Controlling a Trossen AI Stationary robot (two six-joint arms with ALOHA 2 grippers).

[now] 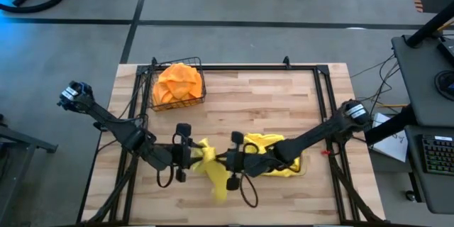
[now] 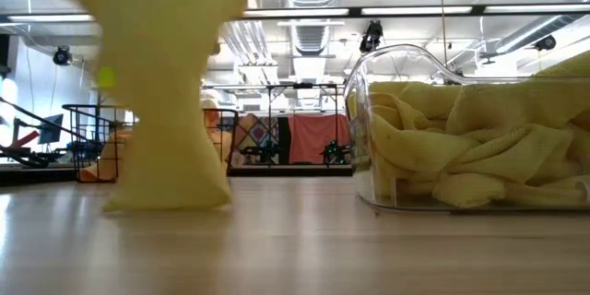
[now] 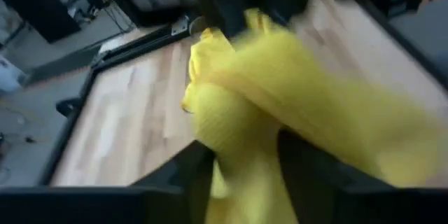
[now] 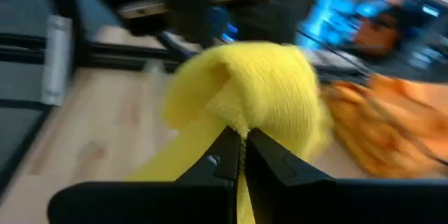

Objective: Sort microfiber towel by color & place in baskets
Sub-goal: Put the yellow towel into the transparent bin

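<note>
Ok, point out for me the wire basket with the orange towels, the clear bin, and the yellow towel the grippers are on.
wire basket (image 1: 201, 85), high view, its right wall.
clear bin (image 2: 361, 138), low view, its bare left wall.
yellow towel (image 1: 211, 164), high view, the bunched middle between the two grippers.

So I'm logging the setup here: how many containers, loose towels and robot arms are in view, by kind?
Wire-mesh basket holding orange towels: 1
Clear plastic bin holding yellow towels: 1
Loose yellow towel held between the two arms: 1
Robot arms, with left hand and right hand: 2
Total: 5
</note>
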